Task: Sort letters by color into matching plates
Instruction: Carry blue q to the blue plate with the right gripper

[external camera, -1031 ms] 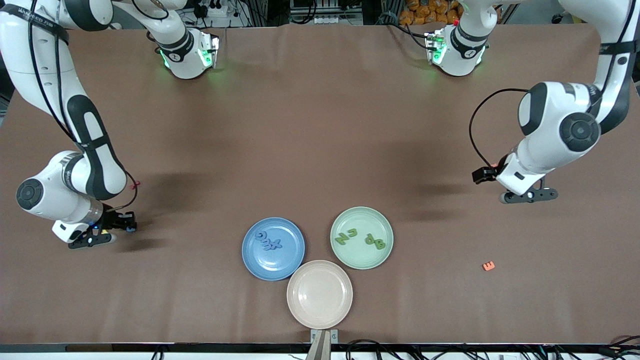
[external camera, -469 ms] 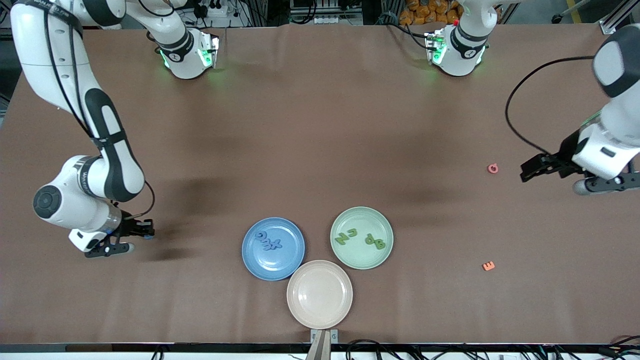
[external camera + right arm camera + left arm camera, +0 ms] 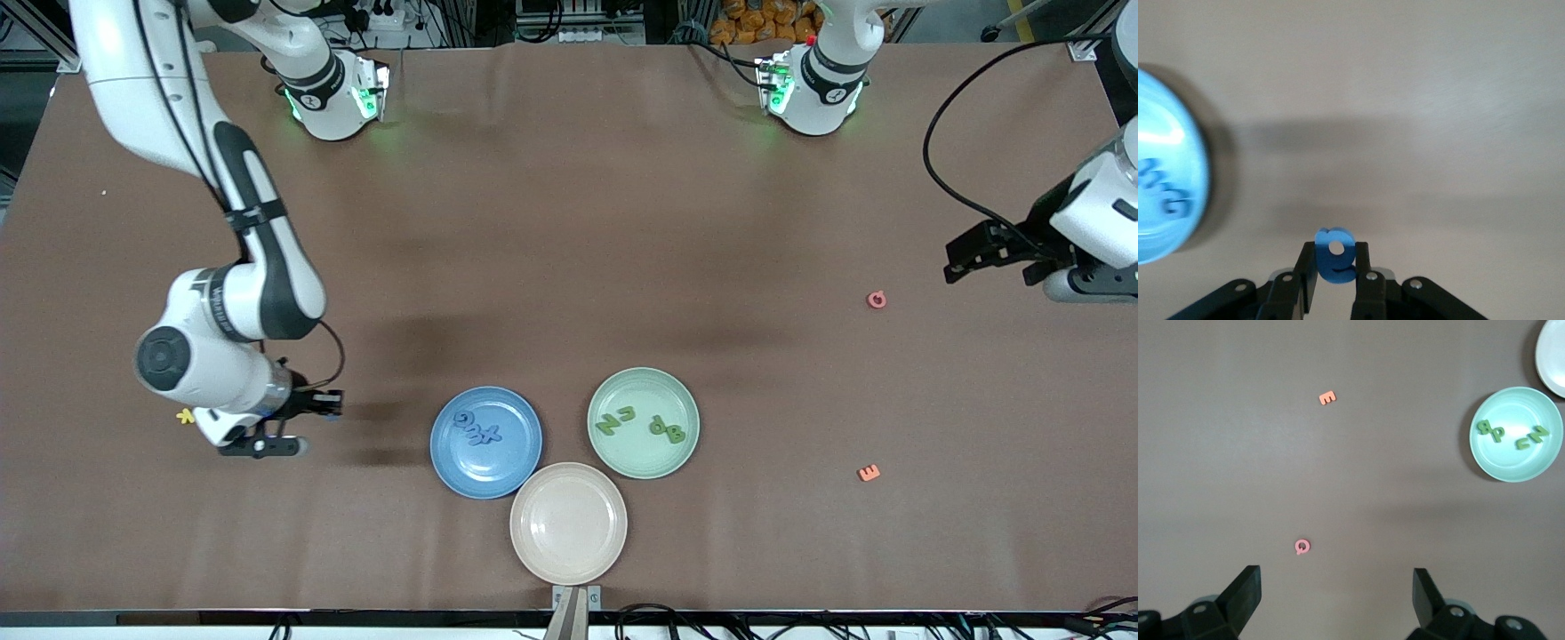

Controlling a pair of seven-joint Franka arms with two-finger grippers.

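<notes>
Now the right gripper [image 3: 331, 416] hangs over bare tabletop [image 3: 569, 267] beside the blue plate [image 3: 485, 442], fingers clamped on a blue letter [image 3: 1335, 263]. Left gripper [image 3: 1338, 600], fingers wide, hovers above the pink letter [image 3: 1302, 547].

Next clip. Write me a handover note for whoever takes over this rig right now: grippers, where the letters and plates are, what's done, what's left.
Right gripper: shut on a blue letter, over bare table toward the right arm's end, short of the blue plate.
Left gripper: open, empty, over the table at the left arm's end, near the pink letter.
Done: three blue letters in the blue plate, four green letters in the green plate.
Left: drop the held blue letter; the pink letter, orange letter and yellow letter lie loose on the table. Beige plate is empty.
</notes>
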